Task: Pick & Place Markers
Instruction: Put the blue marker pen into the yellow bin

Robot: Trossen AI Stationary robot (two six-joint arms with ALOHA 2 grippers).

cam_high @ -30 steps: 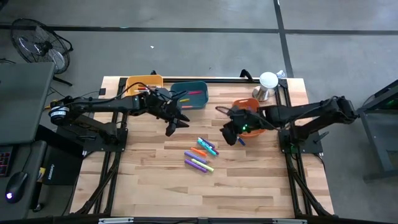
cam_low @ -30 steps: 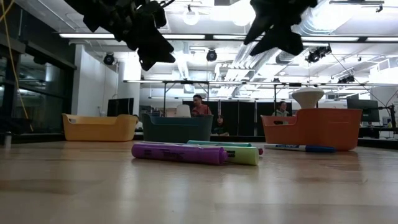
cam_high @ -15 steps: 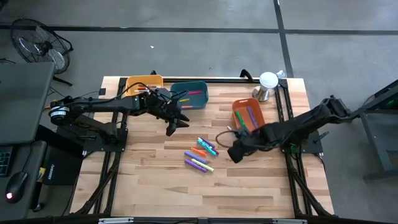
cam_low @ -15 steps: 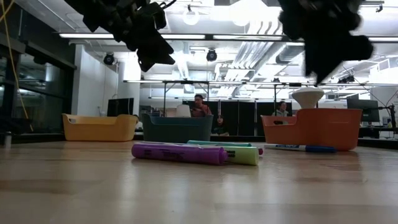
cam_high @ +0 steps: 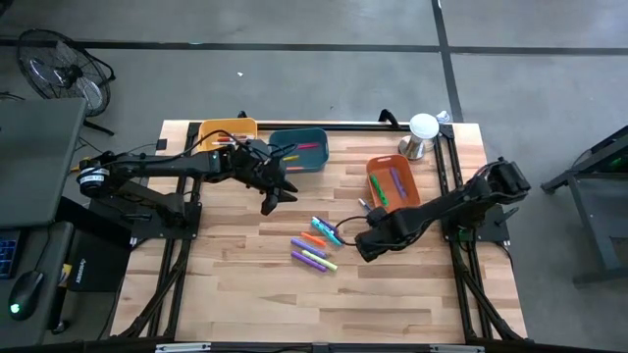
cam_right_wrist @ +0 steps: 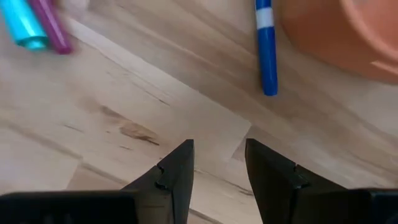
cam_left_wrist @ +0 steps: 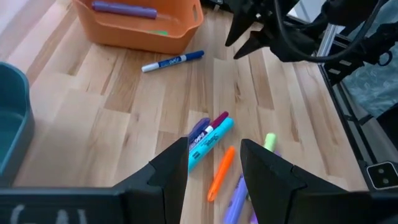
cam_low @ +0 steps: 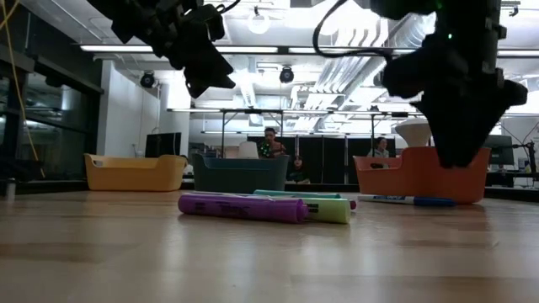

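Note:
Several markers (cam_high: 318, 245) lie flat in a loose cluster at the table's middle: purple (cam_low: 242, 206), green (cam_low: 327, 209), orange (cam_left_wrist: 220, 173) and teal (cam_left_wrist: 210, 142). A blue-and-white marker (cam_right_wrist: 266, 51) lies alone beside the orange bin (cam_high: 392, 182), which holds a purple and a green one. My right gripper (cam_high: 365, 246) points down, open and empty, above bare wood just right of the cluster. My left gripper (cam_high: 278, 192) hangs open and empty in the air, on the far left side of the cluster.
A teal bin (cam_high: 299, 149) with markers and a yellow bin (cam_high: 228, 130) stand at the far edge. A white-topped metal stand (cam_high: 422, 132) is at the far right corner. Bare wood stretches toward the near edge.
My right gripper has swung from beside the orange bin toward the table's near edge and sunk, tipping over until it points down. It stays open. The markers have not moved.

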